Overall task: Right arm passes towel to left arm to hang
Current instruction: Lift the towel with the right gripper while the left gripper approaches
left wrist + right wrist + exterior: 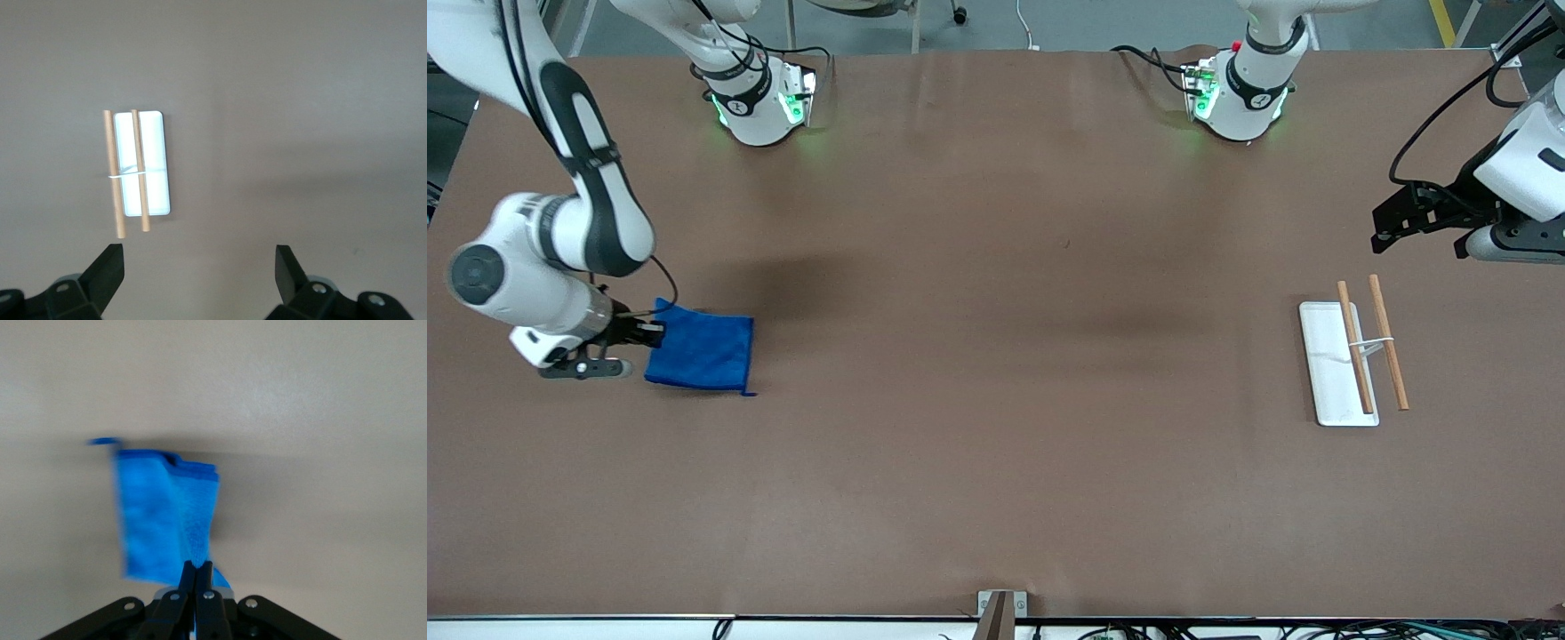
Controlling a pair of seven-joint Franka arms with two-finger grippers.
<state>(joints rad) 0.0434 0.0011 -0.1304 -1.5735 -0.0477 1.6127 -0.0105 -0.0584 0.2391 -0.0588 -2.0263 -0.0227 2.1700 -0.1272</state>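
The right arm's black two-finger gripper [651, 332] is clenching one edge of the small bright blue rectangular towel [701, 349], with its 2 fingers pressed tight together on the cloth, as the right wrist view is showing [199, 577]. The towel [167, 513] is being lifted off the right arm's end of the brown table [996, 427], and the edge in the gripper is bunching up into a fold. A thin blue corner loop [749, 392] is sticking out at the towel's corner nearest the front camera.

The left arm's black two-finger gripper [1380, 238] is hanging in the air over the left arm's end of the table, released and holding nothing. In the left wrist view its 2 fingertips [110, 263] are standing wide apart [199, 263]. This arm is moving slowly.

Below it, the white rectangular tray-like base [1329, 369] is resting flat on the table. 2 light wooden rods [1371, 345] are lying side by side above it, joined by a thin white crosspiece. 1 rod is crossing over the base and the other is running just beside its edge. The left wrist view is showing the same rack [140, 163], well apart from the towel.
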